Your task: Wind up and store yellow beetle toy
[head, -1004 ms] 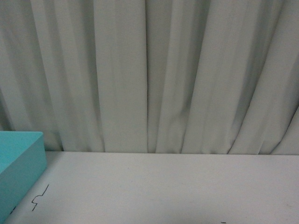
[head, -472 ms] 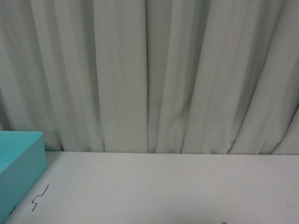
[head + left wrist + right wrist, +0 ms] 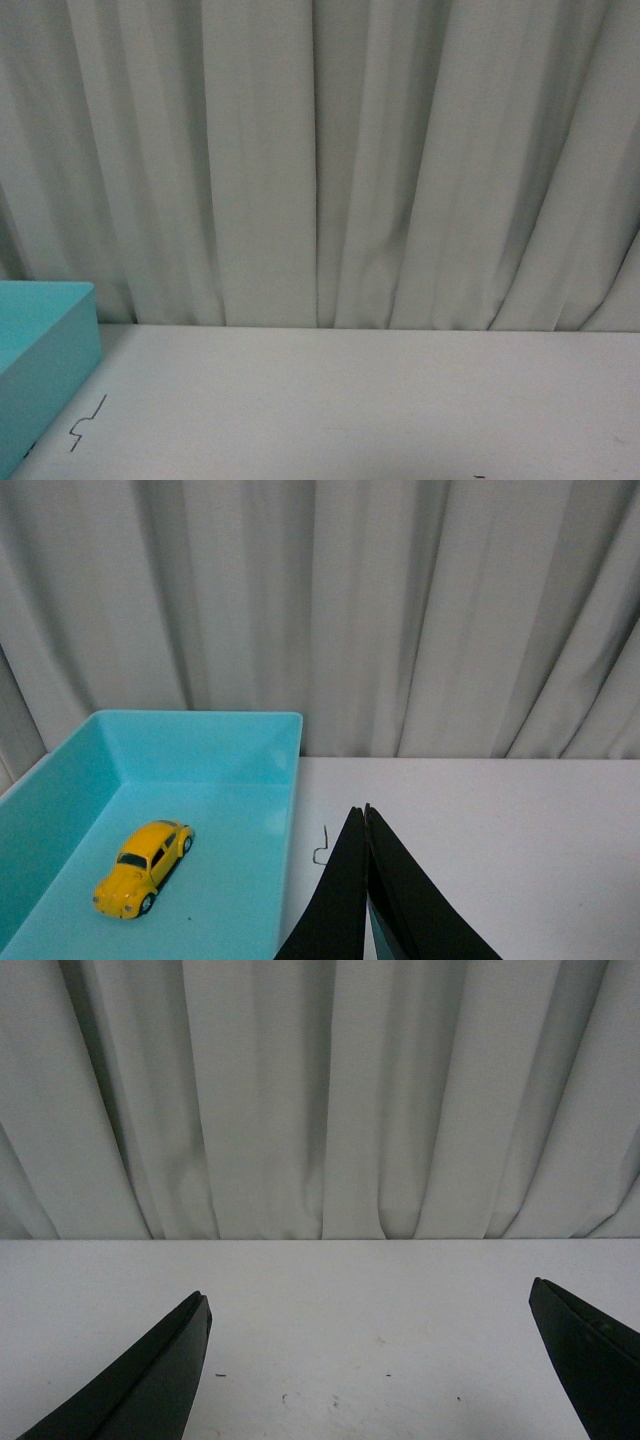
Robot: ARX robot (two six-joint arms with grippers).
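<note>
- The left pincer (image 3: 366,812), two black tapering fingers, was pressed together with its tips meeting and nothing held between them; it hung above the white table (image 3: 480,820).
- The small glossy yellow beetle toy car (image 3: 143,868), with a rounded body, dark windows and black wheels, stood on its wheels on the floor of the open turquoise plastic bin (image 3: 290,780), well apart from the left pincer and off to one side of it, beyond the bin's near wall.
- The bin's wall ran just beside the closed left pincer; a thin dark zigzag mark (image 3: 321,846) lay on the table between that wall and the fingertips.
- The right pincer (image 3: 370,1305) was spread wide, one black finger (image 3: 150,1380) at each edge of its wrist view, with only bare white table between them and a few tiny dark specks on that surface.
- A pleated pale grey curtain (image 3: 320,160) hung behind the table, ahead of both pincers.
- In the front view, neither pincer appeared; one corner of the turquoise bin (image 3: 45,350) and the zigzag mark (image 3: 86,422) showed.
</note>
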